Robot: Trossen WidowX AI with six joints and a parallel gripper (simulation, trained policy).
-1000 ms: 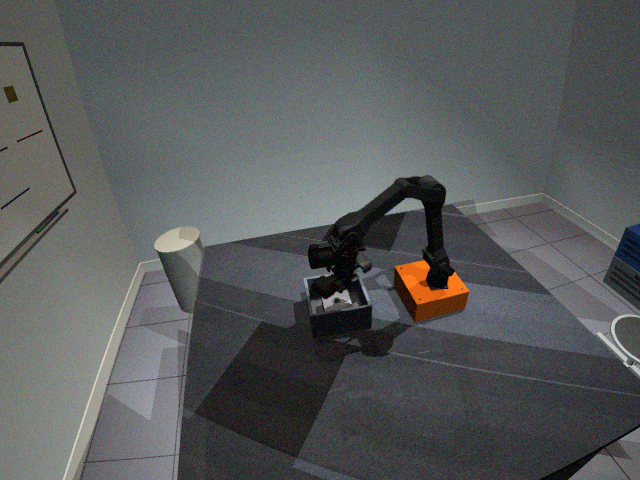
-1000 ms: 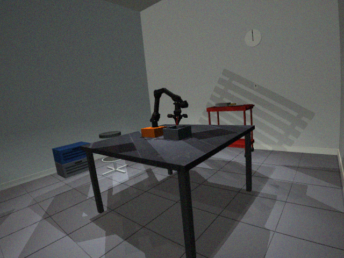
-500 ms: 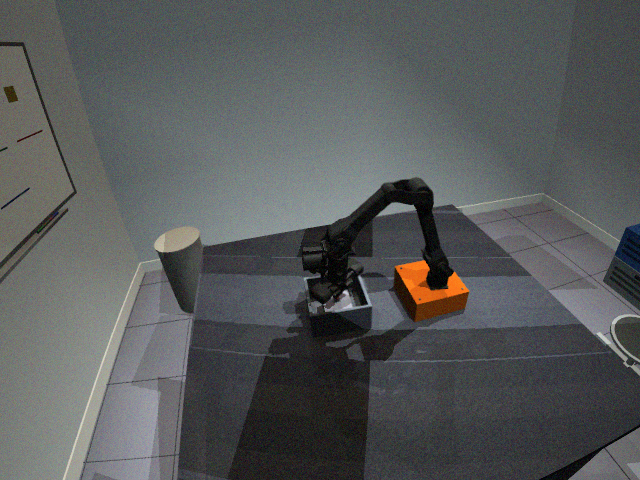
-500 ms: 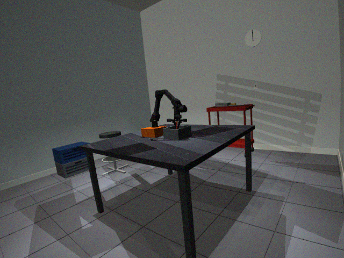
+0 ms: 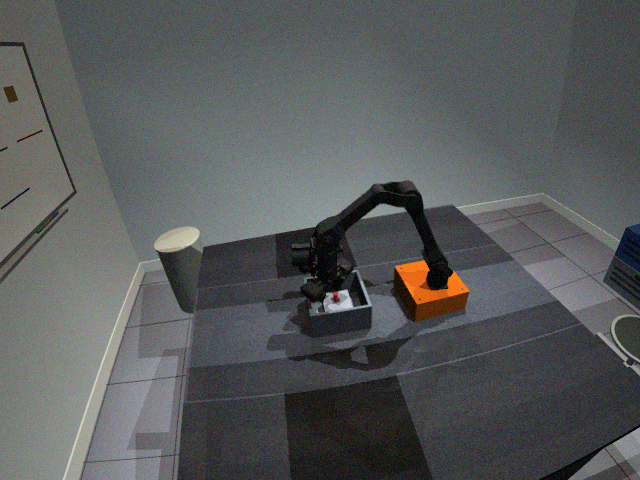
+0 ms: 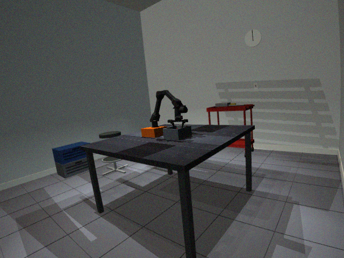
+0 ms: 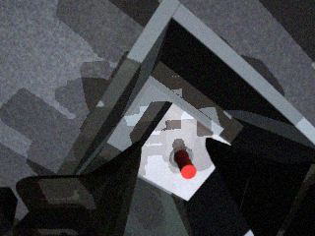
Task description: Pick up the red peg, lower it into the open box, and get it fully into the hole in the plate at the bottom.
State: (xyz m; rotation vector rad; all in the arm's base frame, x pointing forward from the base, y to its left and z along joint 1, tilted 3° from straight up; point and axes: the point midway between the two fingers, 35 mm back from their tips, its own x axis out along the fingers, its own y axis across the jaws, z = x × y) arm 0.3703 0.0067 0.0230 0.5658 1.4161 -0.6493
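Peg (image 5: 335, 297) (image 7: 184, 164) plain in top and wrist views, barely in exterior.

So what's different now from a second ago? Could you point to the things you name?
The gripper (image 5: 334, 294) (image 6: 177, 124) (image 7: 173, 144) has come down toward the box (image 5: 341, 321) (image 6: 171, 134) (image 7: 236, 64) and spread open, letting go of the red peg (image 5: 335, 297) (image 7: 187, 169), now standing in the plate's (image 5: 343, 304) (image 7: 192, 189) hole. The box and orange block (image 5: 439, 305) (image 6: 151, 132) stayed put.
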